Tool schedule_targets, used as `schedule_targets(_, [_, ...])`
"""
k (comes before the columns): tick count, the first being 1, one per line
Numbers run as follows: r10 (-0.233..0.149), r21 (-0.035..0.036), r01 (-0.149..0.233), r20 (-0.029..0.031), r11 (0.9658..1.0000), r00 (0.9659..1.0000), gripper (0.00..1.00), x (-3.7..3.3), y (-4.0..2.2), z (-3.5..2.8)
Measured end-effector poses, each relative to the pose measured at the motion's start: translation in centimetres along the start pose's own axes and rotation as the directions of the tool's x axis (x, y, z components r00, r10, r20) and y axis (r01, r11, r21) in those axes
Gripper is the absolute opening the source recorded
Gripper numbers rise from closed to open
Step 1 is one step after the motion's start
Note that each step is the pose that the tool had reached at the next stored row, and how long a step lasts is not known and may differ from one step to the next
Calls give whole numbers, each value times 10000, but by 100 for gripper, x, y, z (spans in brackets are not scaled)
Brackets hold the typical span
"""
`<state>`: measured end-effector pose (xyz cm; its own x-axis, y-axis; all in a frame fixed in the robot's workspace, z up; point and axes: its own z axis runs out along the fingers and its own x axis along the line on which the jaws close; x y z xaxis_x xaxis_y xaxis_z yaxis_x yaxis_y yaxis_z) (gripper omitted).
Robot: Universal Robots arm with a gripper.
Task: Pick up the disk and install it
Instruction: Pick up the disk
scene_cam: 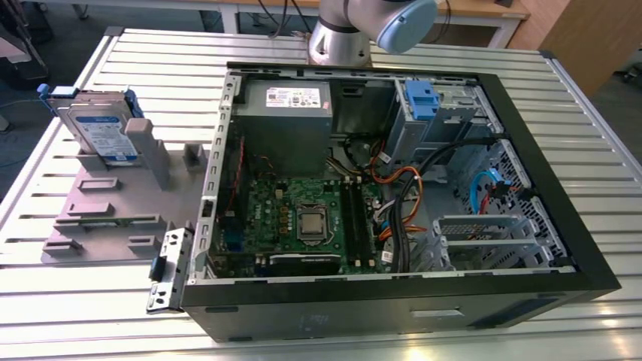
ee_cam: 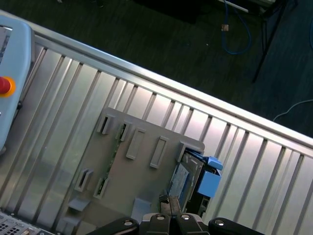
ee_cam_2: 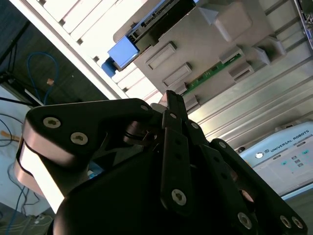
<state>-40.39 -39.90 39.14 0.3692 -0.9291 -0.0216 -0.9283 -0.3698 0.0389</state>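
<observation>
Exterior view, then the two wrist cameras: disk parked in its stand, gripper closed and empty

Exterior view. Slatted metal table (scene_cam: 150, 60). An open computer case (scene_cam: 592, 256) lies on its side, taking the middle and the exterior view's right. Inside it are a power supply (scene_cam: 286, 113), a motherboard (scene_cam: 301, 218) and a blue latch (scene_cam: 419, 96) on the drive bay. On the exterior view's left, just beside the case, sits a grey stand (scene_cam: 110, 210). The disk (scene_cam: 101, 129) stands on edge at the stand's end farther from the camera, label facing out, blue carrier around it. A section of the arm (scene_cam: 366, 26) hangs above the case's far wall.

Second wrist view. Gripper (ee_cam_2: 172, 98) seen along its black linkage, fingers pressed together with nothing between them. Beyond the tips, well apart, is the stand (ee_cam_2: 210, 39) with the disk (ee_cam_2: 156, 22) slotted at one end, blue carrier tab poking out. A green circuit strip (ee_cam_2: 215, 71) sits in another slot. A white pendant (ee_cam_2: 279, 156) lies on the table nearby.

First wrist view. Gripper (ee_cam: 168, 204) tips closed, hovering over the stand (ee_cam: 132, 176), near the disk (ee_cam: 185, 178) but not touching it.
</observation>
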Motion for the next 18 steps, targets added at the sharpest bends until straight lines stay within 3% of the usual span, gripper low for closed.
schedule_targets(18, [-226, -5, 226, -9, 9997, 9997, 11, 0, 0, 0])
